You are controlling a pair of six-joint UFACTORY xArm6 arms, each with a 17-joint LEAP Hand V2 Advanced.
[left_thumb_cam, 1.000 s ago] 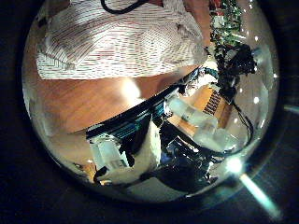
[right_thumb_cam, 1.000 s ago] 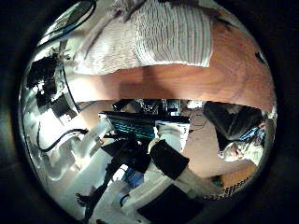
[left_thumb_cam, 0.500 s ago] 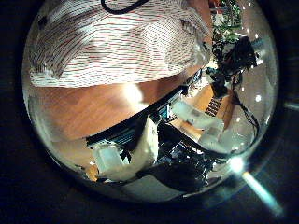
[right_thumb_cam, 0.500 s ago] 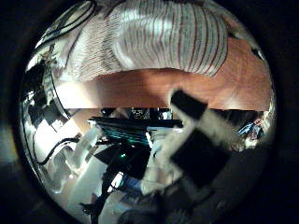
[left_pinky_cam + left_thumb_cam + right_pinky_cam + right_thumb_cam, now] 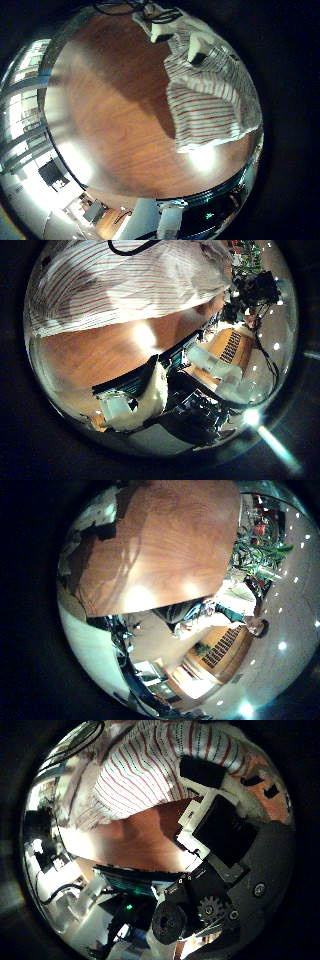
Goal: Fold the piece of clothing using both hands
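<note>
A striped garment lies on a wooden table. It fills the upper part of the left thumb side palm view [image 5: 120, 285], close to that palm. The left little finger side palm view shows it [image 5: 210, 95] spread on the table [image 5: 110, 110], with parts of a hand [image 5: 185, 40] at its far edge. In the right thumb side palm view the garment [image 5: 145, 770] is close, and part of my right hand [image 5: 225, 825] reaches in over it. The right little finger side palm view shows mostly bare table [image 5: 170, 540].
The table's edge [image 5: 150, 358] runs below the garment in the left thumb side palm view, with room furniture beyond it. Bare wood [image 5: 150, 835] lies between the garment and the table's edge in the right thumb side palm view.
The garment fills more of both thumb side views, so both palms have come closer to it. Part of my right hand has swung in over the garment.
</note>
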